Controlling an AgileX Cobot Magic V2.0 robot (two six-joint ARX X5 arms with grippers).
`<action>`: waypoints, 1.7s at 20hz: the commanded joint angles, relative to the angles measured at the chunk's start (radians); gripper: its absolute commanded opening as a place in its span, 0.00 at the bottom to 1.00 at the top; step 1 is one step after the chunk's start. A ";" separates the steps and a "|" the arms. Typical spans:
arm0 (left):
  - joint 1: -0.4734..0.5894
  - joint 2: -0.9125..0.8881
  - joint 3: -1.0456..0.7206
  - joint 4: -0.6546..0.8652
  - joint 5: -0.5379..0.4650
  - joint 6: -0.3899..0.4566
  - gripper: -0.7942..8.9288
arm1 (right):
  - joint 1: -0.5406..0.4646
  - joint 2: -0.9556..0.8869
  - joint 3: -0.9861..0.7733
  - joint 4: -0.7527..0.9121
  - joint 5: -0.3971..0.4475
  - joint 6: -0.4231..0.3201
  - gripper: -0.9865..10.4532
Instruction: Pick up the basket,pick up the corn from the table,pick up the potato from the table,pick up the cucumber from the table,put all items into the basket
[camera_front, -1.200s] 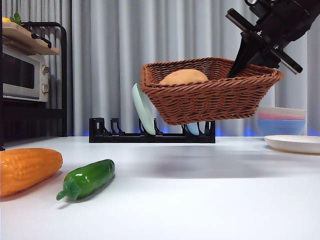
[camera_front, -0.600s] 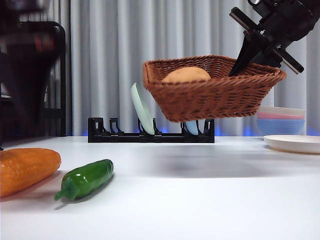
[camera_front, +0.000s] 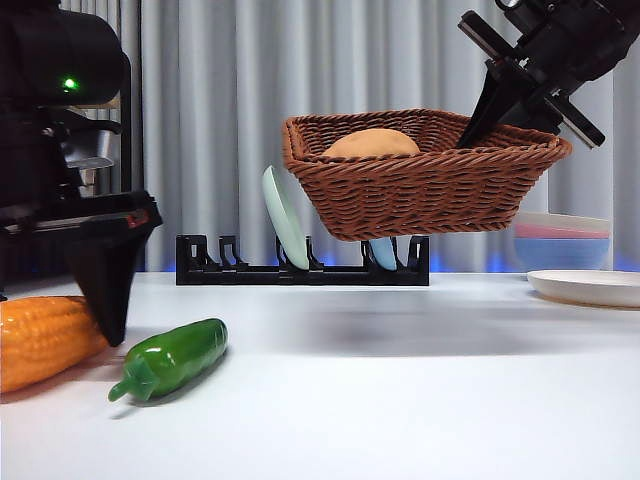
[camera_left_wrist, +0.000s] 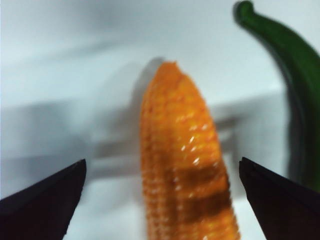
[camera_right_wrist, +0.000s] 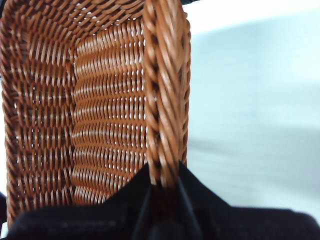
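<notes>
My right gripper (camera_front: 472, 135) is shut on the braided rim of the brown wicker basket (camera_front: 420, 190) and holds it in the air at the upper right. The right wrist view shows the jaws (camera_right_wrist: 162, 182) pinching that rim of the basket (camera_right_wrist: 100, 125). The tan potato (camera_front: 372, 143) lies inside the basket. On the white table (camera_front: 400, 400) at the left lies the orange corn (camera_front: 40, 340). My left gripper (camera_front: 105, 310) hangs just over the corn, open, its jaws (camera_left_wrist: 161, 160) on either side of the corn (camera_left_wrist: 185, 170). The green cucumber (camera_front: 175, 358) lies beside it (camera_left_wrist: 295, 65).
A black dish rack (camera_front: 300, 270) with a pale green plate (camera_front: 285, 220) stands at the back under the basket. Stacked pastel bowls (camera_front: 565, 240) and a flat plate (camera_front: 590, 287) sit at the right. A dark shelf is behind the left arm.
My left arm has come down into view at the left and now stands low over the corn. The basket has stayed aloft, almost still.
</notes>
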 joint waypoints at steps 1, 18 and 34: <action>0.000 0.006 -0.006 0.023 0.051 0.085 0.12 | 0.001 0.003 0.009 0.017 -0.011 0.004 0.08; -0.144 -0.456 0.221 0.150 0.192 -0.060 0.07 | 0.106 0.003 0.009 0.006 -0.004 0.004 0.08; -0.144 0.150 0.600 0.071 0.092 0.095 0.73 | 0.217 0.003 0.009 -0.023 0.021 0.007 0.08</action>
